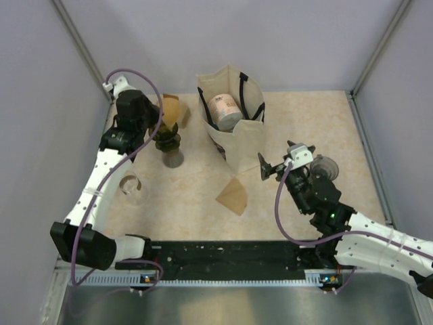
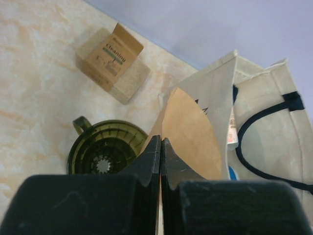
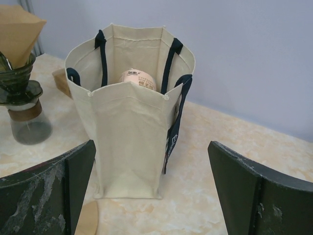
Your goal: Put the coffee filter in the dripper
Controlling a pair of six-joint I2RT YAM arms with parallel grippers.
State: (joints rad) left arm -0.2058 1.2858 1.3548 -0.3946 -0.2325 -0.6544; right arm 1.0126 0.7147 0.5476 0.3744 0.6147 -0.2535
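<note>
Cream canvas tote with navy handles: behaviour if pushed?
The cream canvas tote bag looks floppy: its walls bow and crease. Tall and narrow, it may tip or slide. The round pinkish container inside probably steadies it somewhat.

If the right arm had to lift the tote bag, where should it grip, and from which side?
Probably the top hem of the near wall of the tote bag, from above. The bag stands upright and open, so that thin edge offers a pinch, one finger inside, one outside; the right gripper, open, faces that wall.
</note>
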